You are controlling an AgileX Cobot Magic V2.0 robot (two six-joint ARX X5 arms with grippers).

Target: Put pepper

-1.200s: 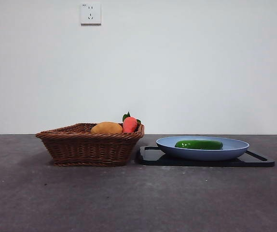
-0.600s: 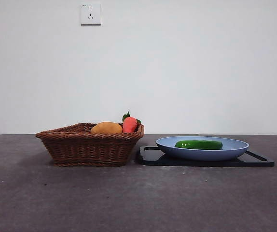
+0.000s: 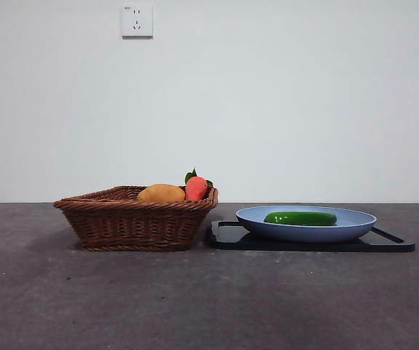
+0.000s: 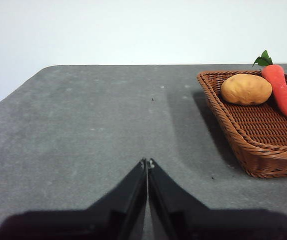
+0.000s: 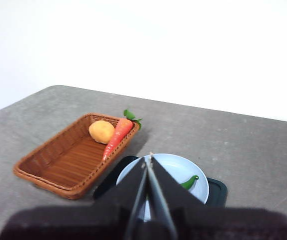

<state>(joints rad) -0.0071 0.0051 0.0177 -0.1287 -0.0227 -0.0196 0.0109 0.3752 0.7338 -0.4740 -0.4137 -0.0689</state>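
The pepper (image 3: 301,218) is long, glossy and dark green. It lies in the blue plate (image 3: 355,222) on a black tray (image 3: 228,237). In the right wrist view the pepper (image 5: 188,182) shows partly behind my right gripper (image 5: 148,159), which is shut and empty, well above the plate (image 5: 198,175). My left gripper (image 4: 147,162) is shut and empty over bare table, apart from the basket (image 4: 243,145). Neither gripper shows in the front view.
A brown wicker basket (image 3: 133,226) stands left of the tray and holds a yellow-orange oval item (image 3: 161,193) and a red-orange item with green leaves (image 3: 196,187). A white wall with a socket (image 3: 137,21) stands behind the grey table.
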